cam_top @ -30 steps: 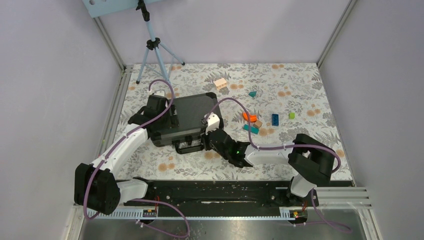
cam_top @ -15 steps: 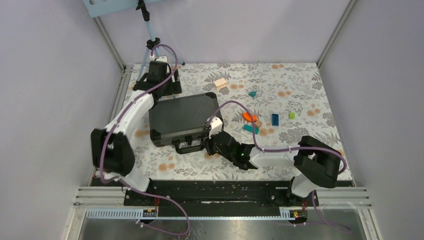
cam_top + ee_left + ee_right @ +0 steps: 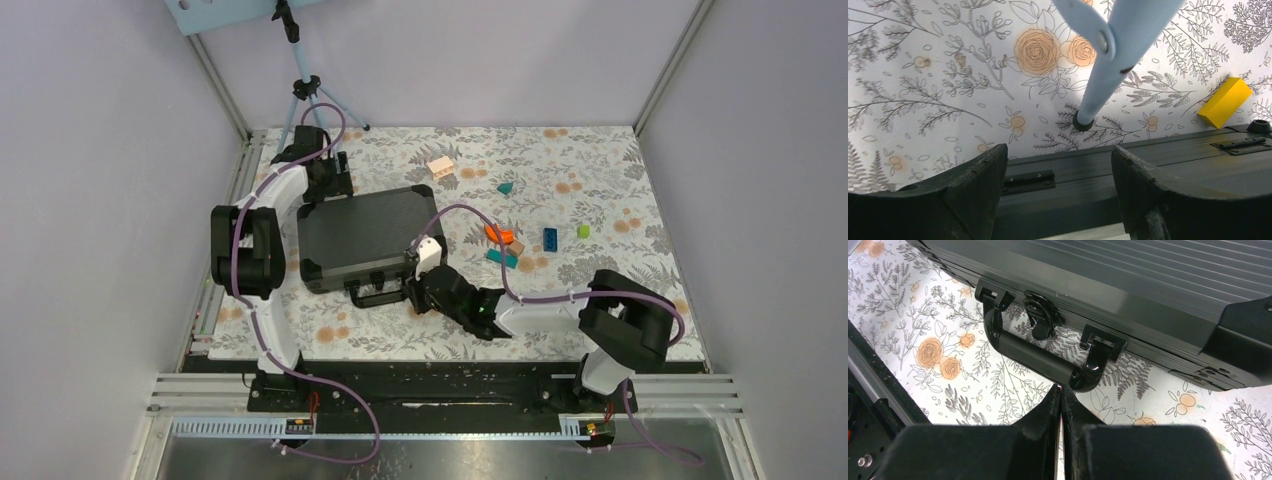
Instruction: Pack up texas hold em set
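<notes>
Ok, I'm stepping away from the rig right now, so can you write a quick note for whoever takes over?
Left fingers: open, empty, at the far hinged edge of the black textured rectangular briefcase, beside a pale blue tripod leg.
Right fingers: shut, empty, just short of the case's black handle.
Done: lid is down; no chips or cards visible outside.
Left: check the front latch; I cannot tell whether it is fastened.
</notes>
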`<state>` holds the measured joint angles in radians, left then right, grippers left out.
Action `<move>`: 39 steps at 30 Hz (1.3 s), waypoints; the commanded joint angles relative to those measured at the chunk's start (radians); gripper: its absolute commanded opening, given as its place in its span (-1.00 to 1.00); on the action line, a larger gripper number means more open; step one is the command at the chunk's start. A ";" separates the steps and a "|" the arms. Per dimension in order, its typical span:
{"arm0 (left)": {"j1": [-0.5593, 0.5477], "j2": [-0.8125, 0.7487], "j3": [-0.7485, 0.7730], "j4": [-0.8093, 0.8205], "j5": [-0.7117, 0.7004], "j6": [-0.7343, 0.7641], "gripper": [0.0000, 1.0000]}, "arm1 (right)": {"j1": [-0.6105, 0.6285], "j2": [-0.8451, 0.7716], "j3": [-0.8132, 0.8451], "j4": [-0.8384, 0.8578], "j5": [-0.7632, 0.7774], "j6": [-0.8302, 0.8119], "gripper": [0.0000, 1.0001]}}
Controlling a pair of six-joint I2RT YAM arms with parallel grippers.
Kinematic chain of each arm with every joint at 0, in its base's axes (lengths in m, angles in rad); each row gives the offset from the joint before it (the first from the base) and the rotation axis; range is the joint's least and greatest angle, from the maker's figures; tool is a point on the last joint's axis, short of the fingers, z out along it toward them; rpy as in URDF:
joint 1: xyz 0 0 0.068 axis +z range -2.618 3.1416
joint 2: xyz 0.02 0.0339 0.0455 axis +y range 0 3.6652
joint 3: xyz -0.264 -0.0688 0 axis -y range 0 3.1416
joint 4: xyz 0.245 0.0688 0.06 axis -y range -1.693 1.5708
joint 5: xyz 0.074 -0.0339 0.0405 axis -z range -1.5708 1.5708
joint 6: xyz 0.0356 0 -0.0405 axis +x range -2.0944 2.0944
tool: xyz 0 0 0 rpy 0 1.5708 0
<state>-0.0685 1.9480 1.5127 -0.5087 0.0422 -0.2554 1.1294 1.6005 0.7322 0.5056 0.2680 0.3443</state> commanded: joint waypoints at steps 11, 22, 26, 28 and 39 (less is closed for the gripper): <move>0.009 0.048 0.027 -0.039 0.062 0.001 0.50 | -0.005 0.242 0.216 0.081 -0.040 0.154 -0.89; -0.020 0.071 0.028 -0.048 0.059 -0.003 0.50 | -0.002 0.319 0.318 -0.002 -0.003 0.180 -0.90; -0.042 0.079 0.034 -0.059 0.039 0.008 0.50 | 0.000 0.315 0.302 -0.011 0.000 0.190 -0.90; -0.052 0.078 0.032 -0.059 0.035 0.012 0.50 | 0.002 0.312 0.289 -0.012 -0.002 0.197 -0.89; -0.089 0.086 0.025 -0.067 0.011 0.027 0.50 | 0.007 0.377 0.337 -0.068 0.023 0.200 -0.88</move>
<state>-0.1253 1.9987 1.5368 -0.4728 0.0437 -0.2615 1.1301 1.9533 1.0195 0.4812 0.2443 0.5369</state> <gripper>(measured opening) 0.751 0.057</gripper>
